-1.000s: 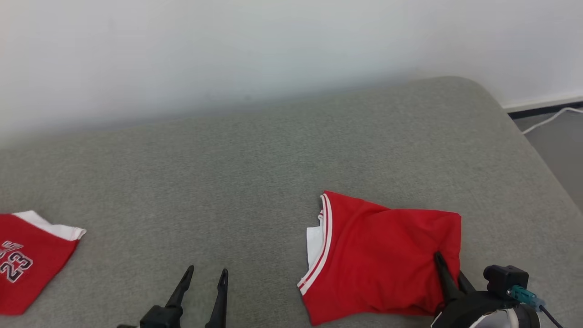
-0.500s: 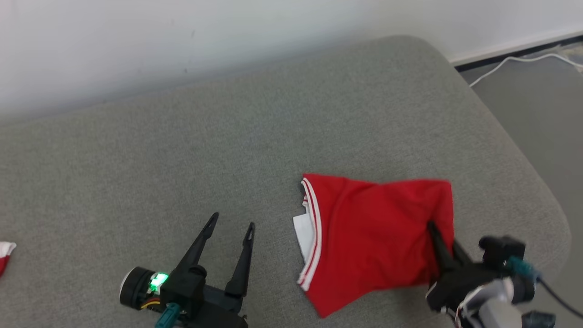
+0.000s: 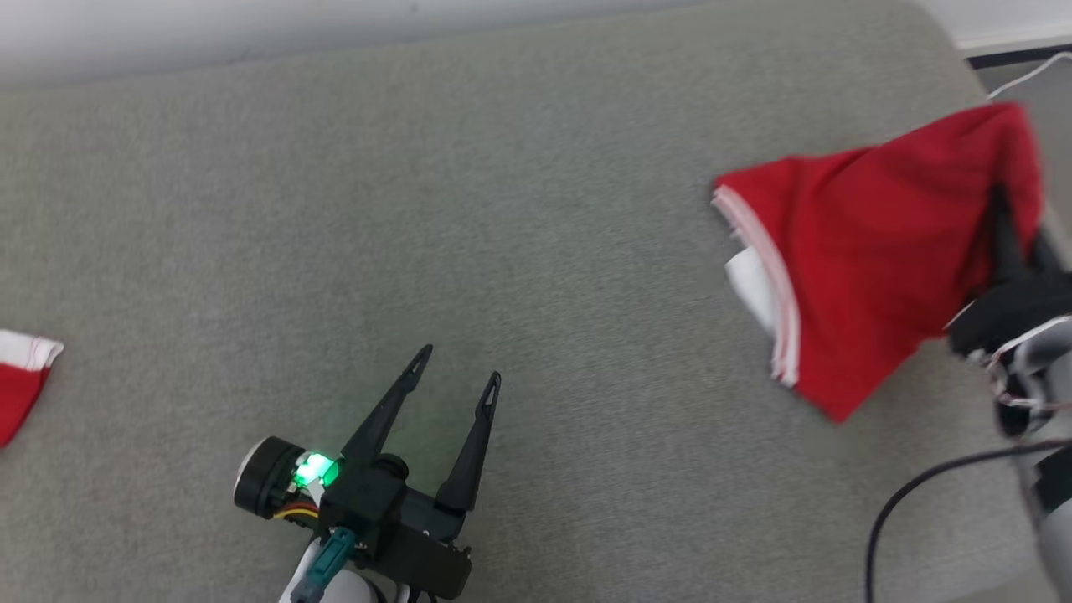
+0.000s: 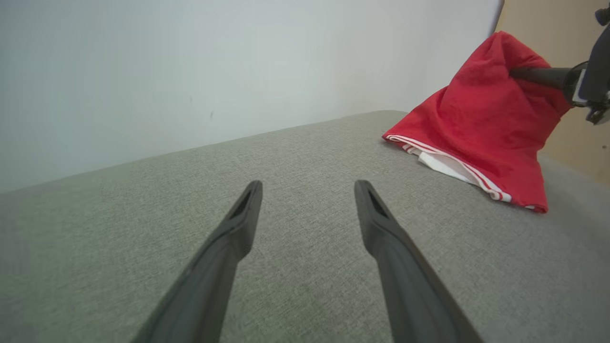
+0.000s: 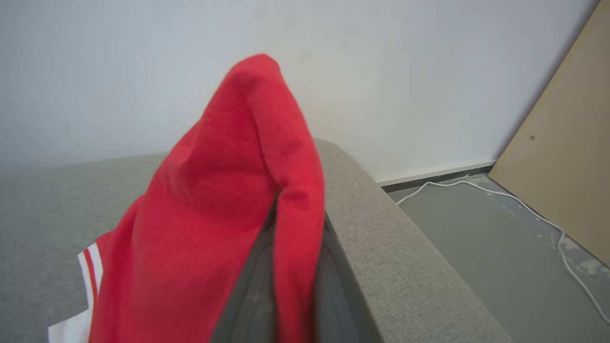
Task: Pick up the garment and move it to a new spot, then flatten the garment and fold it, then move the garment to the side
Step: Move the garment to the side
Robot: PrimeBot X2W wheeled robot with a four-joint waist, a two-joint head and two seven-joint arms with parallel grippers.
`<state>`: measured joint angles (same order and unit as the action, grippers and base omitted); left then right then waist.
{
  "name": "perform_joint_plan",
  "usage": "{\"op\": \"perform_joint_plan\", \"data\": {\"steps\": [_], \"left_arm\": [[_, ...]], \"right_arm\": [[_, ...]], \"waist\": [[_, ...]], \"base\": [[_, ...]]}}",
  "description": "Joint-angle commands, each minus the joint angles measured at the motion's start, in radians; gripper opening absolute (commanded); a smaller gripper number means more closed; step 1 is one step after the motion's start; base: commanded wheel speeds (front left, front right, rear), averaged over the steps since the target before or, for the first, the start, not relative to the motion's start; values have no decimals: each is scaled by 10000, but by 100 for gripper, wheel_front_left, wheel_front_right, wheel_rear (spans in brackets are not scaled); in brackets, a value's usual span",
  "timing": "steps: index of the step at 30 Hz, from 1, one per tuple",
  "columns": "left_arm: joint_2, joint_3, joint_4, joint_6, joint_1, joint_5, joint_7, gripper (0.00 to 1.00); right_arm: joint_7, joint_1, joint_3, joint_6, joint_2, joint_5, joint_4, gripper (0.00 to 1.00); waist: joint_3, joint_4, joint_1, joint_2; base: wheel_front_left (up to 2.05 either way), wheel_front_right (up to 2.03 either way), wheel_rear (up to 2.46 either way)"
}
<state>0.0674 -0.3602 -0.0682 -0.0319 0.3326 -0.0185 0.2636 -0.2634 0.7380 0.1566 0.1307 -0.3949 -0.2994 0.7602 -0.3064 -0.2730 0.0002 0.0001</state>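
Observation:
The garment (image 3: 871, 251) is a folded red jersey with white-striped trim, at the right end of the grey cushioned surface (image 3: 502, 167). My right gripper (image 3: 1001, 209) is shut on its right edge and holds that side raised, while the striped edge hangs toward the surface. In the right wrist view the red cloth (image 5: 228, 190) drapes over the pinched fingers (image 5: 257, 290). My left gripper (image 3: 459, 364) is open over bare grey fabric, well left of the garment (image 4: 481, 119), with nothing between its fingers (image 4: 238, 224).
Another red and white cloth (image 3: 17, 377) lies at the left edge. The surface's rounded right edge drops to the floor, where a white cable (image 5: 476, 188) runs. A tan board (image 5: 562, 143) leans at the right. A white wall stands behind.
The head camera has tilted and turned. My right gripper has lifted the garment's right side off the surface. The left gripper stays open and shows further into view.

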Motion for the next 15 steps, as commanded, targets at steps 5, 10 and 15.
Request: {"op": "perform_joint_plan", "data": {"steps": [5,10,15], "left_arm": [[194,-101,144,-133,281,-64,14,100],[305,-220,293,-237,459,-51,14,100],[371,-299,355,-331,638,22,14,100]], "right_arm": [[-5,1028,-1190,0,-625,700,1185,0],[-5,1525,-2294,0,-1032,1639,1893,0],[-5,1775,-3397,0,-1205,2692,2175,100]], "waist": [[-1370,1230,-2,-1],[-1718,1534,-2,-1],[-1877,1688,-2,-1]], "base": [[0,0,0],[0,0,0],[0,0,0]]}}
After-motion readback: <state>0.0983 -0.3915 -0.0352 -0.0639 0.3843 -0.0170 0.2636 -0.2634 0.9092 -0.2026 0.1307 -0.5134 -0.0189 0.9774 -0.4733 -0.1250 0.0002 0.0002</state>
